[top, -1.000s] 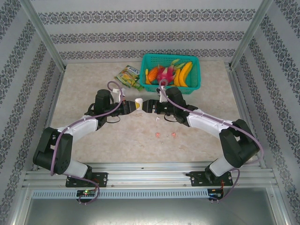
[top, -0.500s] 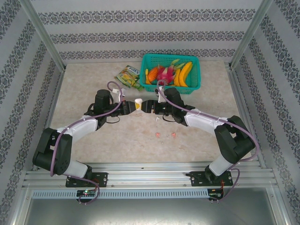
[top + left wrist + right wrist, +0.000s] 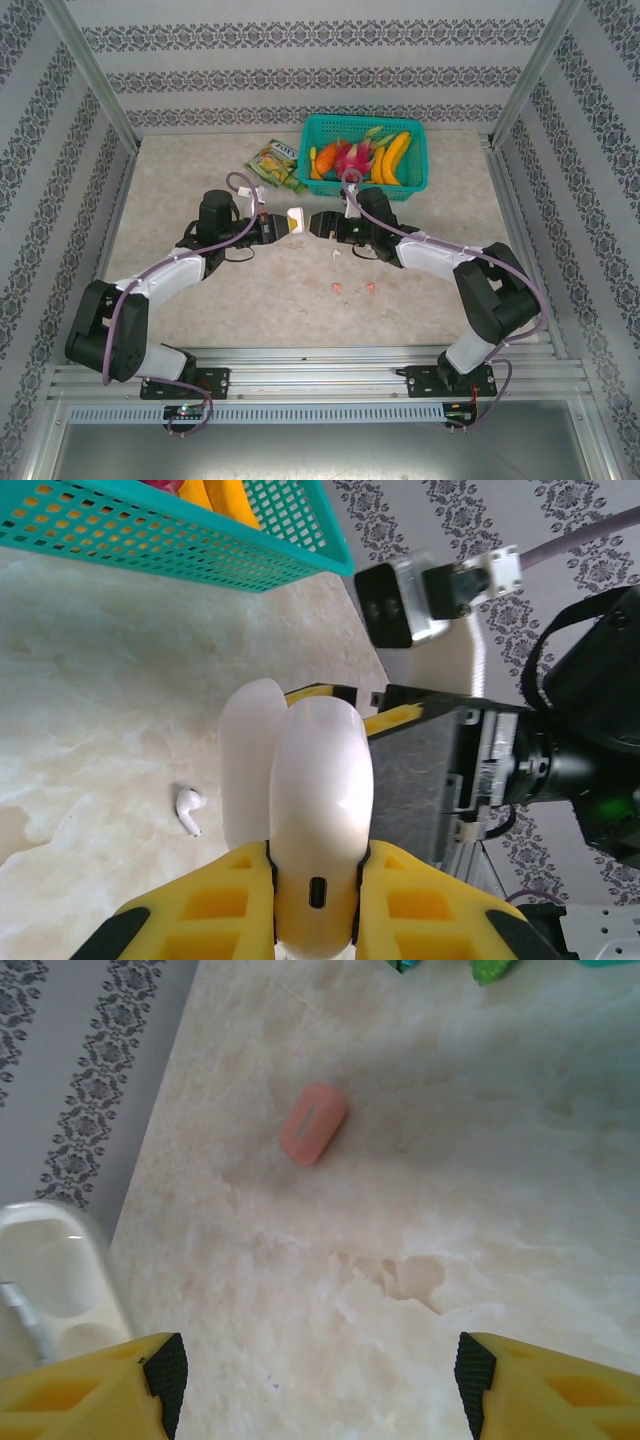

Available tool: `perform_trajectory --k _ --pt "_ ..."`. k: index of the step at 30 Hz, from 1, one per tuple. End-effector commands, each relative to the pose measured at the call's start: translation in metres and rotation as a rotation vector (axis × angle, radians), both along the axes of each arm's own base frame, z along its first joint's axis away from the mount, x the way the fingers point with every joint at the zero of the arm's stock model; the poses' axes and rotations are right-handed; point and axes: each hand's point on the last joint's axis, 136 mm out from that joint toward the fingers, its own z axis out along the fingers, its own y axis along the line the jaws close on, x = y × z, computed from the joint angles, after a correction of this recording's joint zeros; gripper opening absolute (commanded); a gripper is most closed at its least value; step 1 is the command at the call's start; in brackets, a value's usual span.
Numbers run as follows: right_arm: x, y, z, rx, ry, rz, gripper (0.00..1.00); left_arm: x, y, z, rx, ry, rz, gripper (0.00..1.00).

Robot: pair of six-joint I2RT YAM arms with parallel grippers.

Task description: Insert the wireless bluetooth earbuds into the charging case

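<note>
The left gripper (image 3: 318,905) is clamped on the white charging case (image 3: 318,790), lid open, at mid-table. The right gripper (image 3: 315,1390) faces the case from the right, just beside it, jaws apart with nothing between them. One white earbud (image 3: 337,254) lies on the table (image 3: 200,160) slightly near and right of the case. Two pink-red earbuds (image 3: 335,288) lie nearer still, side by side. A pink case (image 3: 313,1123) lies on the table. A teal basket (image 3: 415,185) stands at the far side.
</note>
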Motion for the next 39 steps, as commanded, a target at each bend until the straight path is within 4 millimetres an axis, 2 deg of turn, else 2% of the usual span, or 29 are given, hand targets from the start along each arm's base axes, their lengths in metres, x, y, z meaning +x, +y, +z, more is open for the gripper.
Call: perform_trajectory --k 1,8,15,25,34,39 --pt "0.001 -0.003 -0.001 0.015 0.003 -0.015 0.72 0.002 0.0 0.025 -0.02 -0.073 -0.016 0.0" --pt "-0.009 -0.01 0.029 0.145 -0.028 0.009 0.7 0.003 -0.001 0.025 -0.029 -0.075 -0.02 0.0" --pt "-0.014 0.009 0.056 0.342 -0.049 0.116 0.59 0.003 -0.004 0.033 -0.073 -0.078 -0.028 0.0" --pt "-0.01 0.026 0.058 0.403 -0.034 0.147 0.46 0.006 -0.005 0.043 -0.114 -0.09 -0.01 0.0" --pt "-0.01 0.038 0.059 0.417 -0.031 0.168 0.43 0.008 -0.005 0.04 -0.116 -0.081 -0.006 0.0" --pt "-0.005 0.041 0.06 0.433 -0.029 0.161 0.34 0.007 -0.004 0.038 -0.122 -0.076 -0.002 0.0"
